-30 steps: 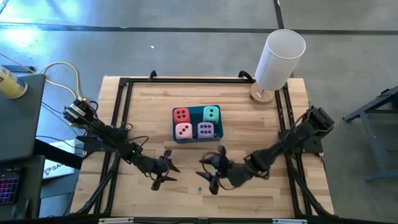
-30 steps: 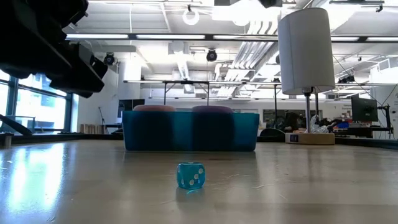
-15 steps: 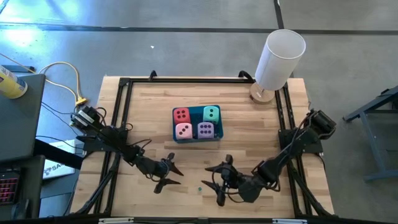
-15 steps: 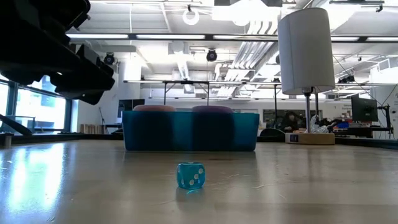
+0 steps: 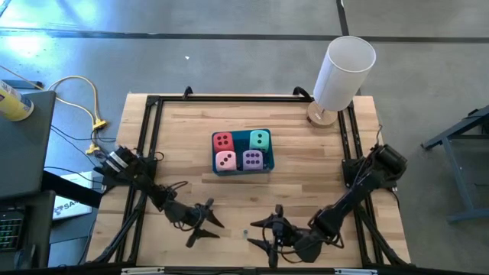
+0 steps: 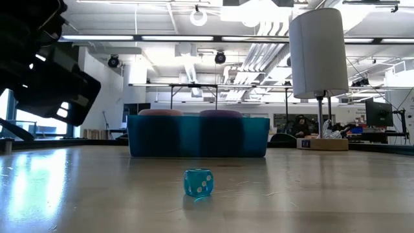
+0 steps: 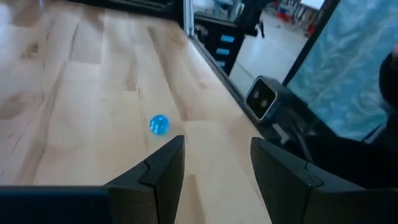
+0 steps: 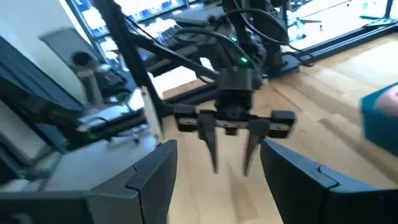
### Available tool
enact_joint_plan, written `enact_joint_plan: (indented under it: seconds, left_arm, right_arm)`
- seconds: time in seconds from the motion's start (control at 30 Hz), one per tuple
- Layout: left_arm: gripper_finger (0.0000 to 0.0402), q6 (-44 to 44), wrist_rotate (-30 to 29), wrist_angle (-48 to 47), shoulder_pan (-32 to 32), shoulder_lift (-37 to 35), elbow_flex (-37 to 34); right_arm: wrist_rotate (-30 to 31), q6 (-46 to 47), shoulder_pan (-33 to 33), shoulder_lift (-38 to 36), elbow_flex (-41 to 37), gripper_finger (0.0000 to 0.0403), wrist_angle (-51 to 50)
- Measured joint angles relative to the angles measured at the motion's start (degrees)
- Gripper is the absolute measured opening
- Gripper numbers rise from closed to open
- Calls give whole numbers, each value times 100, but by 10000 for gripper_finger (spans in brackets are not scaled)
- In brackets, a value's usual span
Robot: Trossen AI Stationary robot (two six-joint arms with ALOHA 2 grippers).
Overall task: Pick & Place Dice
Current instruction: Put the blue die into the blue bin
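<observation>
Wooden planks bordered by a black metal frame form the table [image 5: 176, 137] that fills the middle of the overhead frame, with grey concrete floor around it. A blue tray [image 5: 241, 139] sits at the centre of the frame, holding four dice in a two-by-two block: the red die [image 5: 222, 140] at upper left, the teal die [image 5: 260, 139] at upper right, the pink die [image 5: 225, 160] at lower left and the purple die [image 5: 253, 159] at lower right. A white cylinder [image 5: 344, 70] on a round wooden base stands at the upper right corner of the table.

Both arms are low in the overhead frame, well apart from the tray. The left gripper [image 5: 202, 224] hangs at lower left of centre with its jaws partly spread and nothing between them; its wrist view shows the two dark fingers [image 7: 163, 169] parted over bare wood. The right gripper [image 5: 267, 234] sits at lower centre, jaws likewise partly open and empty, facing the left gripper across a short stretch of table.

A small translucent blue die [image 6: 198, 182] rests on the wood between the two grippers, at lower centre of the table-level frame in front of the tray, and appears as a blue blob just beyond the left fingers in the wrist view.
</observation>
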Motion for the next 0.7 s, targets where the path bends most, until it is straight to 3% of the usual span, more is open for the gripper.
enact_joint_plan:
  seconds: [0.37, 0.7]
  left_arm:
    - [179, 939, -314, 196, -509, 627, 518]
    - [179, 1471, -496, 49, -415, 782, 729]
  right_arm:
    - [-13, 256, 198, 31, 0, 223, 210]
    - [-13, 251, 223, 31, 0, 223, 161]
